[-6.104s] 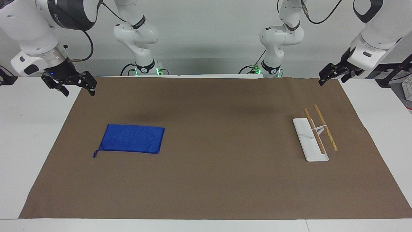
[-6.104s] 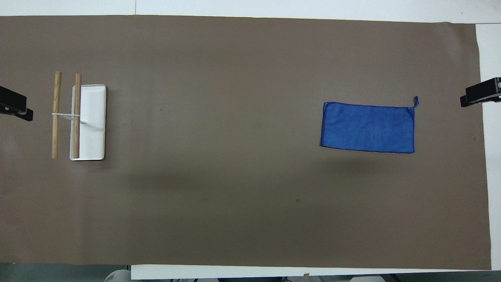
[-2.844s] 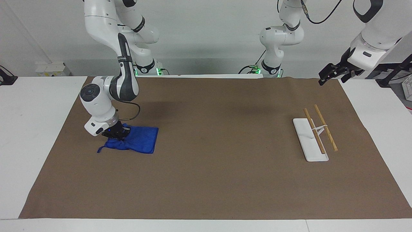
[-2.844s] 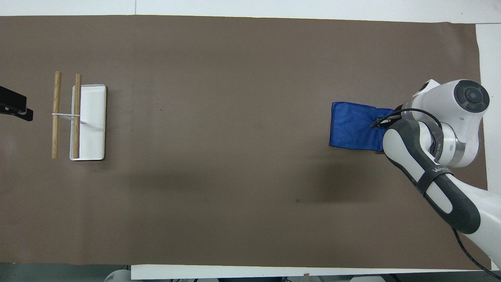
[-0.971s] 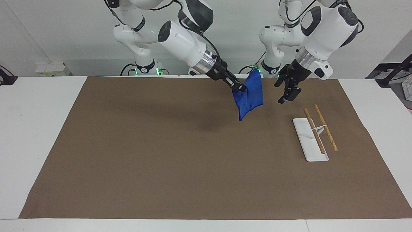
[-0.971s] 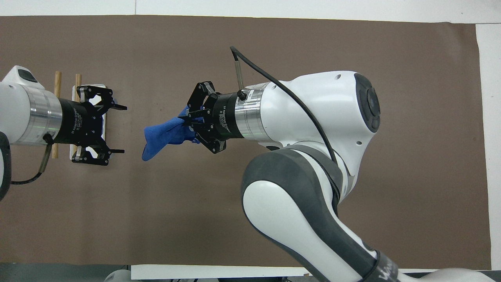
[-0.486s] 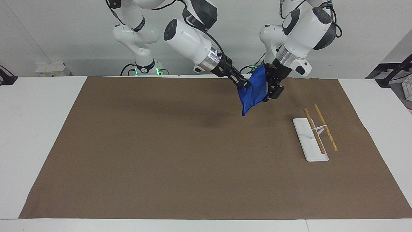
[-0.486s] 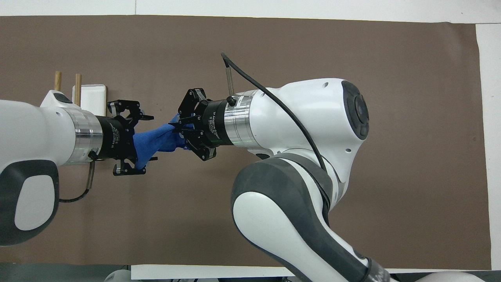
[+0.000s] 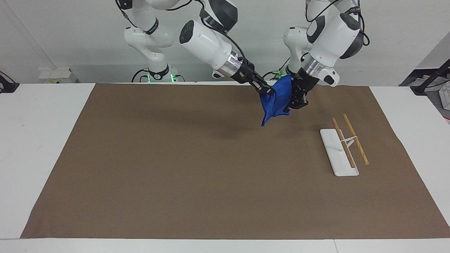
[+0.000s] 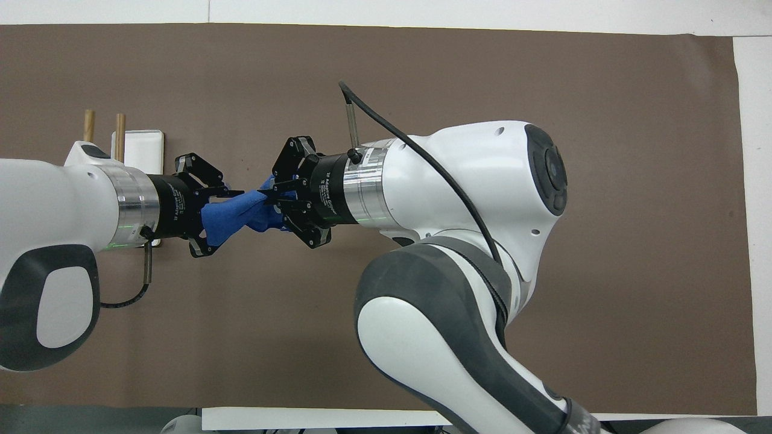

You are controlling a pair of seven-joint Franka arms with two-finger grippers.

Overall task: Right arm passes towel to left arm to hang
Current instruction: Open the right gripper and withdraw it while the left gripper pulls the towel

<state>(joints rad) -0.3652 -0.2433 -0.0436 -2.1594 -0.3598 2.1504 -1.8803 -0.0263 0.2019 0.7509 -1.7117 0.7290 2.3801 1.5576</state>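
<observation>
Towel hangs in the air between your two grippers, its length running from one to the other: right gripper clamps one end, left gripper is closing on the other, rack lying toward the left arm's end.

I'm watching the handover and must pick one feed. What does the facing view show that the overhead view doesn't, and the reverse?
Facing view only: the towel hangs in the air above the brown mat, and the whole towel rack stands uncovered.
Overhead view only: each claw's linkage spread around the towel from above, while the left arm covers most of the rack.
Both: the right claw shut on the towel and the left claw still closing on it.
</observation>
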